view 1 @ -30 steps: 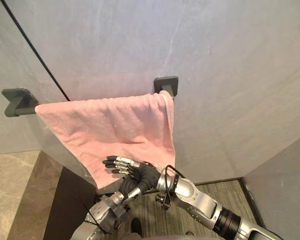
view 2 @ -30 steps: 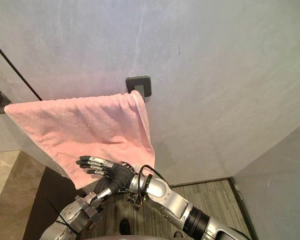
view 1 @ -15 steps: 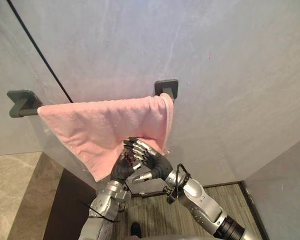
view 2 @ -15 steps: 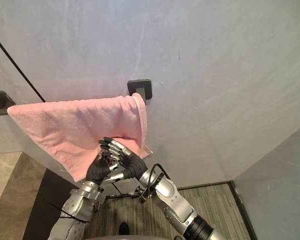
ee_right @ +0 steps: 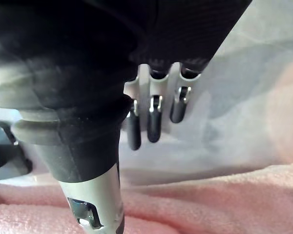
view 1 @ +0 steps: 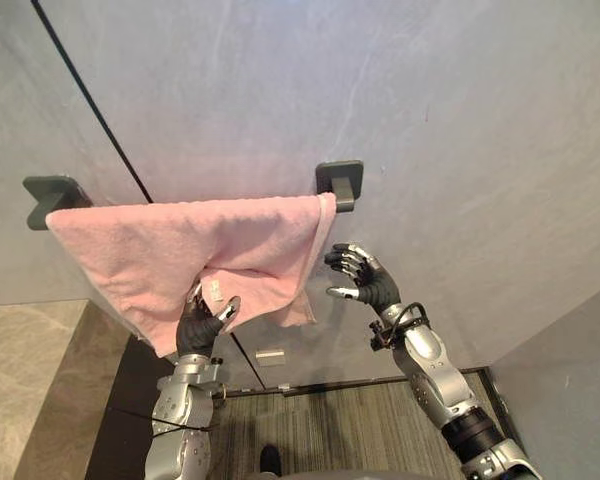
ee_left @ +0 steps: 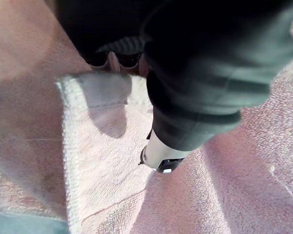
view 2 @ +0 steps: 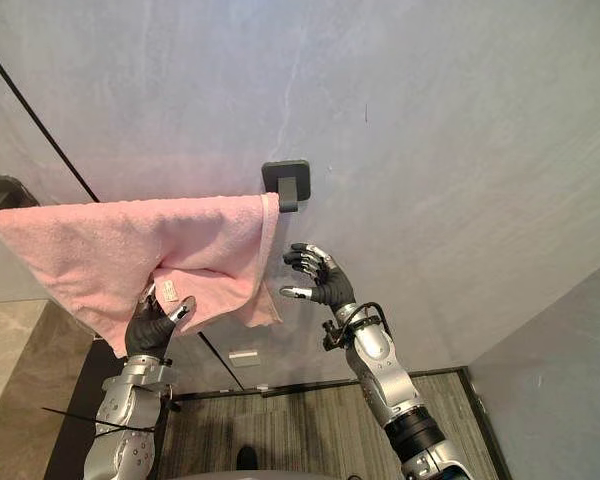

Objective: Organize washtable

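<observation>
1. The pink terry towel (view 1: pixel 160 240) is draped over the dark grey wall rail (view 1: pixel 50 190) and spread between its two square brackets. From the head it lies on the 9 o'clock side of the scene, against the grey stone-look wall (view 1: pixel 460 120).
2. The left hand (view 1: pixel 202 322) is raised under the towel at its 6 o'clock. In its wrist view the thumb (ee_left: pixel 161 156) presses on the cloth and the fingers go behind a hemmed fold. With fingers open it is propping up the lower corner, which is lifted and doubled up towards the rail instead of hanging free.
3. The right hand (view 1: pixel 365 282) is at 3 o'clock of the towel's right edge, just below the right bracket (view 1: pixel 340 180). It is near the cloth but apart from it, with fingers spread, loosely bent and holding nothing.
4. The step in hand looks like squaring the towel on the rail. The bottom edge is uneven and bunched where the corner is doubled up.
5. The next move probably calls for the left hand to settle its corner so the layers lie flat. The right hand would then take the hanging edge at its 9 o'clock and draw it level. A hard sideways pull could drag the towel off the rail.
</observation>
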### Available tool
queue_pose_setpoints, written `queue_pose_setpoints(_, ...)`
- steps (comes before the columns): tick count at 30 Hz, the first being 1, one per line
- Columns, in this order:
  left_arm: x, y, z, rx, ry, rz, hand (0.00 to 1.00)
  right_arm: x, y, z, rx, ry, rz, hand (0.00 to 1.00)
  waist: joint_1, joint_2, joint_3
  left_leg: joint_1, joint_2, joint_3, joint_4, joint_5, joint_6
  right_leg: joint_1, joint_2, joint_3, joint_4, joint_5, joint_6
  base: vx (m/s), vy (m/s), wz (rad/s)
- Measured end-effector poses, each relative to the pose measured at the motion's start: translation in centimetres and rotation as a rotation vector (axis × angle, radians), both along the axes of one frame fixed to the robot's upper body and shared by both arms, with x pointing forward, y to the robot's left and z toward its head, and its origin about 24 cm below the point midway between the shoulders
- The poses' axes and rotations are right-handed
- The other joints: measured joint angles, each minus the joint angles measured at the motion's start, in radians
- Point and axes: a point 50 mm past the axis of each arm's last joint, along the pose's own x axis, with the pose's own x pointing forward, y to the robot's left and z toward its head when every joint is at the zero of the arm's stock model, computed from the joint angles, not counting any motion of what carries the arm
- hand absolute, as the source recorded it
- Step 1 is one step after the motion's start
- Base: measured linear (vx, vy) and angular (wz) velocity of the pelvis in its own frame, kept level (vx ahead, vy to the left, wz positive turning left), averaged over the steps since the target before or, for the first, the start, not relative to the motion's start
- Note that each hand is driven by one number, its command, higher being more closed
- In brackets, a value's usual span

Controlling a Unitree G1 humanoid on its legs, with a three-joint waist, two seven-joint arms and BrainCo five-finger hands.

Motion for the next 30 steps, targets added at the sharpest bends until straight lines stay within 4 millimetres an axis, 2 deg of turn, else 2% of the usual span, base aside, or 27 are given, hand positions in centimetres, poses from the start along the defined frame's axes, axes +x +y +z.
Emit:
queue_pose_setpoints(3, 0.1, 0.0, 0.1, -0.007, -0.007, -0.001, 0.00, 0.1, 0.1, 0.1, 0.005, -0.002, -0.001, 0.00, 0.012, 0.000, 0.000, 0.000, 0.001, 0.001, 0.000, 0.000, 0.000, 0.000, 0.001, 0.001, -0.001, 0.000, -0.001, 0.00, 0.000, 0.00)
queue_pose_setpoints(9, 0.0, 0.0, 0.0, -0.007, -0.005, -0.003, 0.00, 0.0, 0.1, 0.1, 0.045, -0.002, -0.010, 0.00, 0.012, 0.000, 0.000, 0.000, 0.001, 0.004, 0.000, 0.000, 0.000, 0.000, 0.001, 0.003, -0.004, 0.001, -0.001, 0.00, 0.000, 0.00)
queue_pose_setpoints(14, -1.1, -0.3, -0.9, -0.009, 0.034, 0.005, 0.00, -2.9, -0.7, -3.4, 0.059, 0.131, -0.028, 0.00, 0.012, -0.001, 0.002, -0.001, 0.003, 0.007, 0.000, -0.001, 0.000, -0.001, 0.002, 0.005, -0.008, 0.001, -0.001, 0.00, 0.000, 0.00)
queue_pose_setpoints(16, -1.9, -0.3, -1.8, 0.024, 0.083, 0.003, 0.00, -4.4, -1.1, -4.7, 0.062, 0.188, -0.035, 0.00, 0.010, -0.001, 0.007, -0.003, 0.004, 0.009, 0.000, -0.002, -0.001, -0.004, 0.003, 0.008, -0.012, 0.001, -0.002, 0.00, 0.000, -0.02)
queue_pose_setpoints(17, -6.9, -0.6, -11.1, 0.200, 0.577, -0.115, 0.00, -11.4, -2.2, -11.7, -0.099, 0.526, -0.013, 0.00, 0.009, -0.017, 0.041, -0.038, 0.016, 0.007, 0.000, -0.016, -0.014, -0.028, 0.009, 0.006, -0.033, 0.003, -0.002, 0.03, -0.035, -0.01)
queue_pose_setpoints(21, -7.0, -0.5, -11.2, 0.209, 0.582, -0.116, 0.00, -11.0, -2.0, -11.6, -0.101, 0.511, -0.010, 0.00, 0.011, -0.012, 0.042, -0.037, 0.017, 0.009, 0.001, -0.014, -0.013, -0.024, 0.012, 0.007, -0.037, 0.004, -0.006, 0.05, -0.028, -0.01)
queue_pose_setpoints(25, -9.4, -0.5, -14.0, 0.264, 0.751, -0.158, 0.00, -12.0, -2.0, -12.6, -0.113, 0.567, -0.011, 0.00, 0.011, -0.009, 0.040, -0.034, 0.017, 0.018, 0.006, -0.019, -0.014, -0.023, 0.014, 0.013, -0.042, 0.003, -0.007, 0.08, -0.026, -0.06)
queue_pose_setpoints(27, -12.1, 0.1, -16.0, 0.291, 0.907, -0.153, 0.00, -12.3, -1.2, -12.5, -0.134, 0.558, 0.042, 0.00, 0.010, -0.010, 0.041, -0.030, 0.017, 0.023, 0.006, -0.020, -0.014, -0.021, 0.013, 0.025, -0.041, 0.003, -0.007, 0.06, -0.015, -0.16)
queue_pose_setpoints(28, -13.1, 0.5, -16.2, 0.295, 0.946, -0.144, 0.00, -12.3, 0.0, -11.9, -0.143, 0.527, 0.122, 0.00, 0.010, -0.009, 0.042, -0.031, 0.019, 0.026, 0.006, -0.020, -0.015, -0.023, 0.012, 0.027, -0.041, 0.003, -0.007, 0.04, -0.011, -0.11)
queue_pose_setpoints(29, -13.4, 0.6, -16.0, 0.283, 0.942, -0.146, 0.00, -12.2, 0.8, -11.5, -0.133, 0.509, 0.174, 0.00, 0.011, -0.008, 0.043, -0.030, 0.019, 0.025, 0.006, -0.020, -0.015, -0.022, 0.012, 0.025, -0.041, 0.003, -0.007, 0.00, 0.000, 0.00)
queue_pose_setpoints(30, -13.4, 0.5, -15.2, 0.268, 0.895, -0.169, 0.00, -11.9, 2.6, -10.6, -0.120, 0.460, 0.285, 0.00, 0.013, -0.007, 0.045, -0.025, 0.021, 0.025, 0.007, -0.021, -0.016, -0.023, 0.012, 0.024, -0.041, 0.003, -0.007, -0.05, -0.004, 0.02)
